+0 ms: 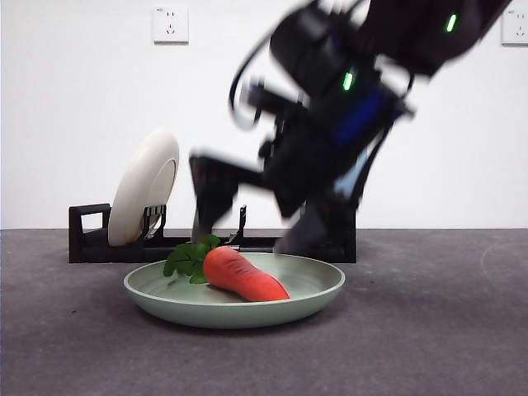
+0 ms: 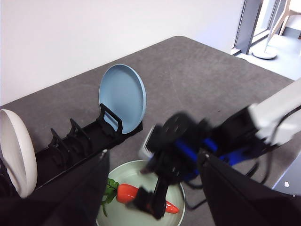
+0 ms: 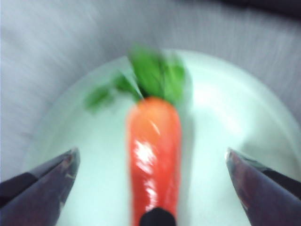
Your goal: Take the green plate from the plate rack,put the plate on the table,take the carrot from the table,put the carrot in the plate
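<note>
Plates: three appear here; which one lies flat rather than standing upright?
The green plate, flat on the table holding the carrot; the white and blue plates stand in the rack.

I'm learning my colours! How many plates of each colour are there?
Green plate: 1, on the table, carrot in it
White plate: 1, in the rack
Blue plate: 1, in the rack
Total: 3 plates

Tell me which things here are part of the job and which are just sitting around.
Job: green plate, carrot lying in it, plate rack, table, right gripper open above the carrot.
Sitting around: cream-white plate and blue plate in the rack.
</note>
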Tool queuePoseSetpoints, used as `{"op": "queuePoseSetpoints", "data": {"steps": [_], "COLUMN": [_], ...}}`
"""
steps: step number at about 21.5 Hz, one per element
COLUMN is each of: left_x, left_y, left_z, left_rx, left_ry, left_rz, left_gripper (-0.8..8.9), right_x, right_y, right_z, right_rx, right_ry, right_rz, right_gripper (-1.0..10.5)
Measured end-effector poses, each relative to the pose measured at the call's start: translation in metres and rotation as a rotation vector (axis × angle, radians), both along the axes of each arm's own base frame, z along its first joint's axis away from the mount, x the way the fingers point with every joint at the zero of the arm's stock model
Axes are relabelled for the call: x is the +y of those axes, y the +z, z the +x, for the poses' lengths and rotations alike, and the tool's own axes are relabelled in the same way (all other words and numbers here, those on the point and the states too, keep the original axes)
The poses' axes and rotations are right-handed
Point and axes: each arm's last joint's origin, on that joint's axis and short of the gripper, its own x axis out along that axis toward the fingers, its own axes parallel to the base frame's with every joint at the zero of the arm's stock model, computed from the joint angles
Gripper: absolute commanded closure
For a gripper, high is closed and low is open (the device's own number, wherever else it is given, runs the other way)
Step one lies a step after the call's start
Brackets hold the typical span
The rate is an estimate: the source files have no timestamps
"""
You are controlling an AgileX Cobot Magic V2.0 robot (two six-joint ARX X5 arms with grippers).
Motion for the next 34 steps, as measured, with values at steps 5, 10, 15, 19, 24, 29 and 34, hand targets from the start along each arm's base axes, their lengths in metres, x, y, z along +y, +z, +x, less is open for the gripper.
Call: {"op": "queuePoseSetpoints", "data": {"steps": [5,10,15,19,24,29,34], "left_x": [0.002,0.006,0.007,0.007,0.009,0.010,0.010], "left_y": [-0.005,-0.015,-0.019,-0.021,-0.025,-0.025,-0.025], "left_z": [-0.001,-0.003,-0.006,-0.008,-0.009,-0.009,-0.009], "left_rx": [0.028,0.079,0.137,0.166,0.188,0.192,0.193], "left_ry": [0.000,-0.003,-0.081,-0.115,-0.114,-0.114,-0.113], "left_rz": [0.055,0.152,0.179,0.195,0.231,0.238,0.238], "left_gripper": [4.98,4.99,5.04,6.20,8.22,8.17,8.17], "right_x": [-0.037,-0.096,-0.124,-0.135,-0.141,-0.141,-0.141], "right_y": [0.074,0.119,0.127,0.132,0.136,0.136,0.136], "right_z": [-0.040,-0.107,-0.137,-0.149,-0.154,-0.154,-0.154], "right_rx": [0.012,0.155,0.219,0.216,0.190,0.190,0.189], "right_ry": [0.019,0.107,0.104,0.104,0.106,0.105,0.105], "right_rz": [0.007,-0.035,-0.089,-0.087,-0.065,-0.064,-0.064], "right_gripper": [4.1,4.2,5.1,7.7,9.6,9.4,9.4]}}
